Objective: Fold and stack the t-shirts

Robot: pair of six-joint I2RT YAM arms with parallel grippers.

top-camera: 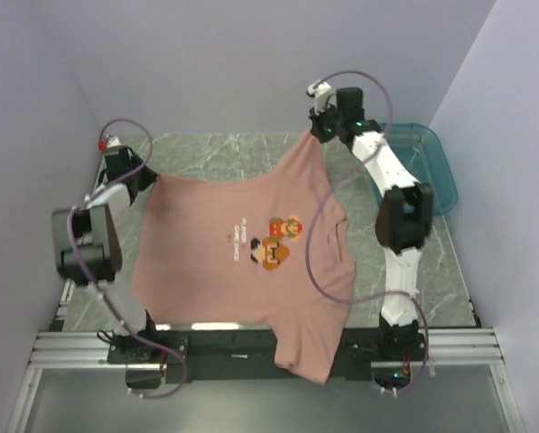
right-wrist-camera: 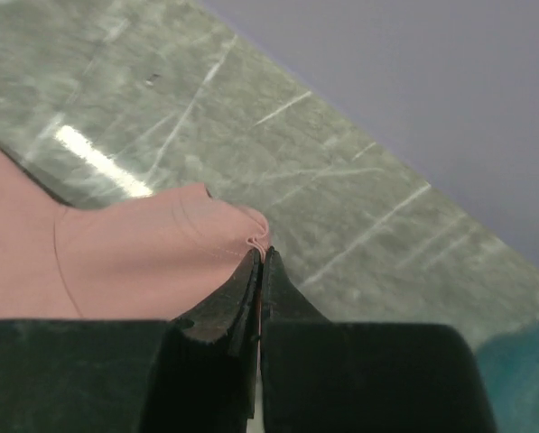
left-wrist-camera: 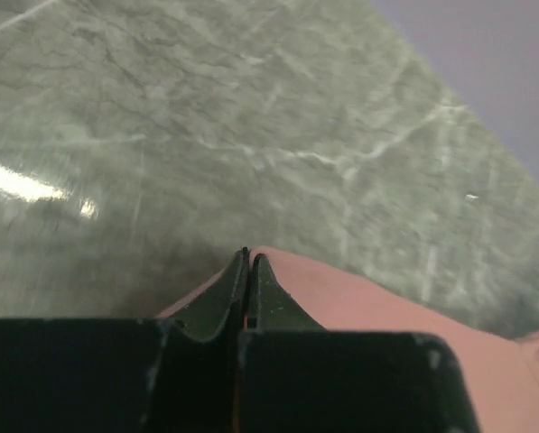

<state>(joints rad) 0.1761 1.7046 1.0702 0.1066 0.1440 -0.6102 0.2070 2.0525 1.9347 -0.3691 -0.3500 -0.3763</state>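
A salmon-pink t-shirt [top-camera: 242, 244] with an orange-brown cartoon print [top-camera: 280, 241] is held up and stretched between both arms above the table, print side up, its near part drooping over the table's front edge. My left gripper [top-camera: 145, 178] is shut on the shirt's left corner; pink cloth [left-wrist-camera: 404, 325] shows beside its closed fingers [left-wrist-camera: 249, 262]. My right gripper [top-camera: 320, 133] is shut on the far corner, with bunched cloth [right-wrist-camera: 161, 262] pinched at its tips [right-wrist-camera: 262, 257].
The table top [top-camera: 215, 153] is grey-green marble. A teal plastic bin [top-camera: 436, 167] stands at the right edge, beside the right arm. Lilac walls close in the back and both sides. A metal rail [top-camera: 251, 347] runs along the near edge.
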